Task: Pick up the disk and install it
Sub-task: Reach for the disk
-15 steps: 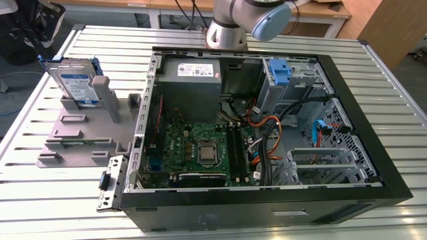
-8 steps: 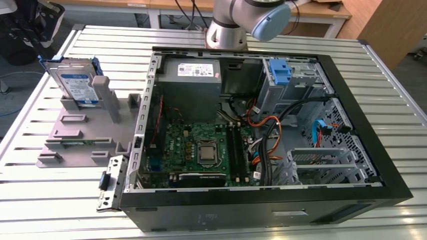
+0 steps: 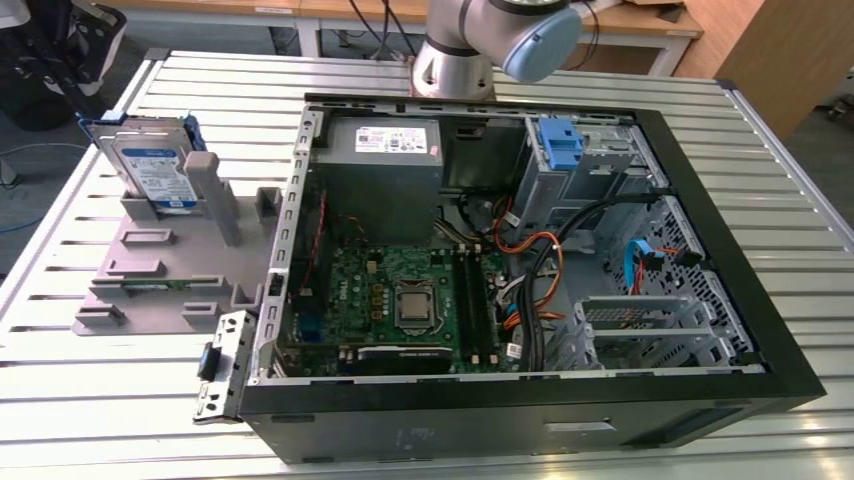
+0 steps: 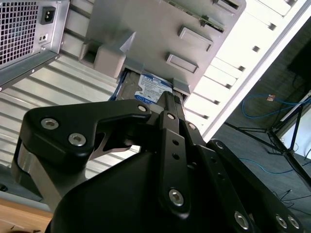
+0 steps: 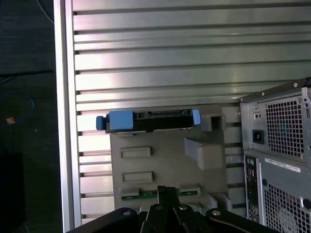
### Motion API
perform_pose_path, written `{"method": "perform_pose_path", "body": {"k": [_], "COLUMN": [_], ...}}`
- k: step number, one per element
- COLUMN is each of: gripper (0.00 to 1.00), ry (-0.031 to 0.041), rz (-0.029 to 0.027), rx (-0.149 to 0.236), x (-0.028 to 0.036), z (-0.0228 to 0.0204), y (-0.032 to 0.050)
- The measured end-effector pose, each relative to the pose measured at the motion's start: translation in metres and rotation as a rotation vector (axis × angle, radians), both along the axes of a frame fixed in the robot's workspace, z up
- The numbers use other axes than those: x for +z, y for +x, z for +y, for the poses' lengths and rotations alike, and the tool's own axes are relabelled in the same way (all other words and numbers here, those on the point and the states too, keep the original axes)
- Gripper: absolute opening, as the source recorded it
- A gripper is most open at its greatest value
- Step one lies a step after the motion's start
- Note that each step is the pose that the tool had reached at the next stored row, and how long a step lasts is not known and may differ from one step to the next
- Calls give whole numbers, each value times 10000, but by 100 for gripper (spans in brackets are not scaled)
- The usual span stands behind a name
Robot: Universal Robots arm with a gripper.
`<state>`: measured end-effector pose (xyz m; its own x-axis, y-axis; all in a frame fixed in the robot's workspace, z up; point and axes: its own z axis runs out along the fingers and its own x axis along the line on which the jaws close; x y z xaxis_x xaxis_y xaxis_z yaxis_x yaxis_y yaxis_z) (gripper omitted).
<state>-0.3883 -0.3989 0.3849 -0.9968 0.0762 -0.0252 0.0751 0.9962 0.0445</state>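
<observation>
One disk to log. Where is it? (observer)

Me: The disk [image 3: 150,165] is outside the computer case [image 3: 747,330], not installed. It stands on edge in a grey stand [image 3: 154,265] just beside the case wall, on the exterior view's left of the case. The first wrist view shows its top edge [image 5: 148,119] with the blue carrier bracket [image 5: 120,120] framing it.

Observer: And the gripper?

Me: The gripper [image 5: 166,190] has its jaws together and nothing between them. It is out past the case wall, over the stand. The tips are apart from the disk, with the stand's flat face between us. The second wrist view [image 4: 165,99] shows the disk's label [image 4: 153,87] just beyond the tips.

Observer: What are the risks from here?

Me: I see four, all judgement.
- If I meet the disk with the jaws together, I would push it in its slot rather than take it.
- The bracket looks like thin plastic. A grip on it alone could flex or slip, and the disk might drop onto the slatted table [image 3: 80,400].
- The stand's upright post [image 3: 220,195] sits just beside the disk on the case side. A tilted approach could knock it, and a slanted pull could bind the disk in the slot.
- Inside the case, loose cables [image 3: 534,250] cross the open space. A carried disk could snag them.
</observation>
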Motion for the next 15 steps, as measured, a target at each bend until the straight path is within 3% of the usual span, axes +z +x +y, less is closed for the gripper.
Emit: {"method": "perform_pose_path", "body": {"k": [9, 15], "gripper": [11, 11], "ry": [-2, -12], "rz": [0, 0], "rx": [0, 0], "x": [-43, -104], "z": [8, 60], "y": [-78, -90]}}
